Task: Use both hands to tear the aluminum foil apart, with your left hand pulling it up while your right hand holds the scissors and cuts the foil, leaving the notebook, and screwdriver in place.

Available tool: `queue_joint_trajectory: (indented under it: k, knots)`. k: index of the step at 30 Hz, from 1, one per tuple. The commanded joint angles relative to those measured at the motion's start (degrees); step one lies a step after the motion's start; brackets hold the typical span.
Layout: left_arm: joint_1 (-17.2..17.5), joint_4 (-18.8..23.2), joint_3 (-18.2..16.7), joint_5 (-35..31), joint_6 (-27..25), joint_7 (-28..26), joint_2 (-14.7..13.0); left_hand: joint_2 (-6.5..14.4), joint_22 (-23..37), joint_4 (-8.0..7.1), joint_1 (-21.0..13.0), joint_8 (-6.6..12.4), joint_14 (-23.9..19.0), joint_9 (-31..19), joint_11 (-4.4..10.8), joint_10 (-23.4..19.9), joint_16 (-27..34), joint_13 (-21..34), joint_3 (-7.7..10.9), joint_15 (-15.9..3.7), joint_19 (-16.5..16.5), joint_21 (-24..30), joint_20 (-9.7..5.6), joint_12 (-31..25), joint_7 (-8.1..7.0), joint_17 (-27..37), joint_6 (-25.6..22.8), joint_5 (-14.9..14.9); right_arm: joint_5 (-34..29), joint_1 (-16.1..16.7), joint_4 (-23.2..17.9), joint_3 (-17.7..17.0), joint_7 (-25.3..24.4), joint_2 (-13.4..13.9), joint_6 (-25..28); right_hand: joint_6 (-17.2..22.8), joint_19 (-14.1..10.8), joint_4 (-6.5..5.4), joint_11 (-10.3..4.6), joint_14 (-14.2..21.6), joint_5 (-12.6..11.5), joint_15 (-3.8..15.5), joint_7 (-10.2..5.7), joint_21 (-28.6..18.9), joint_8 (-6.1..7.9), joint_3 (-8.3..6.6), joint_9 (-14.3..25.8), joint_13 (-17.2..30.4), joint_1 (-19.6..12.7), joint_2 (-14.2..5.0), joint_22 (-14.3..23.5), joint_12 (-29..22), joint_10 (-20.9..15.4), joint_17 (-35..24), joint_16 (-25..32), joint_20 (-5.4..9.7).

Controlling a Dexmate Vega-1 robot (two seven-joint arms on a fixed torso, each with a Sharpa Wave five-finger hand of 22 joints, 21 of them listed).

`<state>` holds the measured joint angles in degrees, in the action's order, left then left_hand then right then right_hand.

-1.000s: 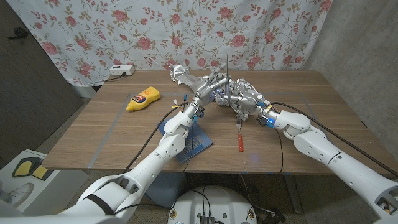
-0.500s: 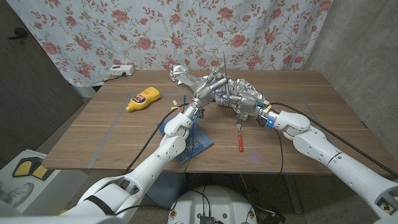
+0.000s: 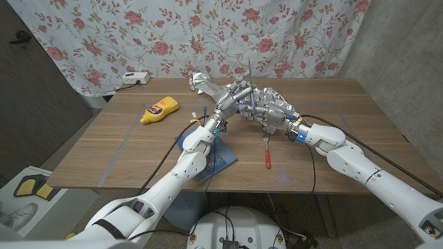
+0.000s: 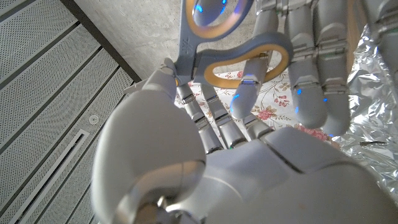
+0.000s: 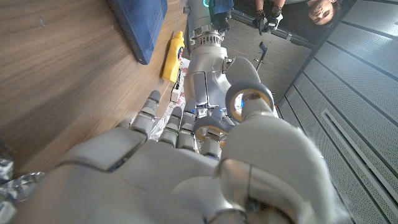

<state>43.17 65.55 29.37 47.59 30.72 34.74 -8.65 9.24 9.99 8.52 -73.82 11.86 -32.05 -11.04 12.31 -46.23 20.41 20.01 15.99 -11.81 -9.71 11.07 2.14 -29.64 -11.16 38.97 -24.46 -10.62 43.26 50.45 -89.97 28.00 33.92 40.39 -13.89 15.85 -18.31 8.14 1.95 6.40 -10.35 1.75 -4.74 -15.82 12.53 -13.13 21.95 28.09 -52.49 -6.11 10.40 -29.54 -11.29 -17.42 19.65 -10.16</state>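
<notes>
Crumpled aluminum foil lies at the table's far middle. My left hand is above its middle part, fingers partly curled. Just to the right, my right hand holds the scissors, whose thin blades point straight up above the foil. In the left wrist view the grey scissors handles with orange lining have a finger through one loop, and foil shows beside them. The scissors loops also appear in the right wrist view. The blue notebook lies under my left forearm. The red-handled screwdriver lies near the front.
A yellow bottle lies on the table's left side, and a white power strip sits at the far left edge. The floral curtain hangs behind. A person shows at the edge of the right wrist view.
</notes>
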Motion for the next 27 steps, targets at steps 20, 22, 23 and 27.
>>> queue_joint_trajectory:
  k: [20, 22, 23, 27]
  knots:
    - [1.8, 2.6, 0.6, -0.7, -0.2, -2.1, -1.2, 0.5, 0.1, -0.4, -0.4, -0.3, -0.7, -0.3, 0.01, -0.8, 0.5, 13.6, 0.99, -1.41, 0.0, 0.2, -0.2, -4.5, 0.24, 1.0, -0.5, -0.1, 4.6, 3.4, -0.8, -2.6, -1.1, -1.7, -0.8, 15.1, -25.6, -0.29, -11.87, 32.8, 0.3, 11.02, 1.76, -25.9, 3.17, 5.09, 3.2, 37.6, -8.7, 1.33, 13.7, -37.4, -16.3, -43.6, 36.1, 12.16]
    - [1.8, 2.7, 0.6, -0.7, -0.2, -2.4, -1.2, 0.5, 0.1, -0.44, -0.4, -0.33, -0.6, -0.3, 0.0, -0.8, 0.4, 13.7, 1.05, -1.32, 0.0, 0.2, -0.11, -4.5, 0.33, 0.9, -0.4, -0.1, 4.2, 3.4, -1.2, -2.6, -1.6, -1.3, -0.4, 16.6, -26.5, -0.12, -12.14, 34.2, 0.2, 11.06, 1.65, -27.8, 3.71, 5.12, 3.6, 37.6, -8.9, 1.38, 14.9, -38.4, -18.6, -44.6, 36.6, 12.72]
    - [1.8, 2.7, 0.6, -0.8, -0.2, -2.4, -1.3, 0.5, 0.1, -0.42, -0.4, -0.32, -0.6, -0.3, 0.0, -0.8, 0.4, 13.7, 1.05, -1.36, 0.0, 0.2, -0.16, -4.5, 0.27, 1.0, -0.5, -0.1, 4.3, 3.4, -1.4, -2.6, -1.7, -1.2, -0.1, 18.0, -26.8, -0.12, -12.19, 35.6, 0.2, 11.09, 1.44, -28.7, 4.23, 5.23, 3.8, 37.6, -8.9, 1.46, 15.7, -38.7, -19.3, -45.3, 37.4, 12.91]
    - [1.8, 2.9, 0.7, -0.9, -0.3, -2.8, -1.4, 0.5, 0.1, -0.38, -0.5, -0.41, -0.6, -0.3, 0.01, -0.8, 0.4, 13.7, 1.11, -1.4, -0.1, 0.2, -0.2, -4.5, 0.3, 1.1, -0.3, -0.1, 3.0, 3.4, -2.8, -2.4, -3.0, -0.1, 0.9, 21.8, -28.2, 0.05, -12.74, 38.0, 0.2, 11.07, 1.0, -32.2, 5.88, 5.57, 4.8, 37.6, -9.3, 1.77, 18.2, -39.9, -22.5, -45.9, 38.3, 13.87]
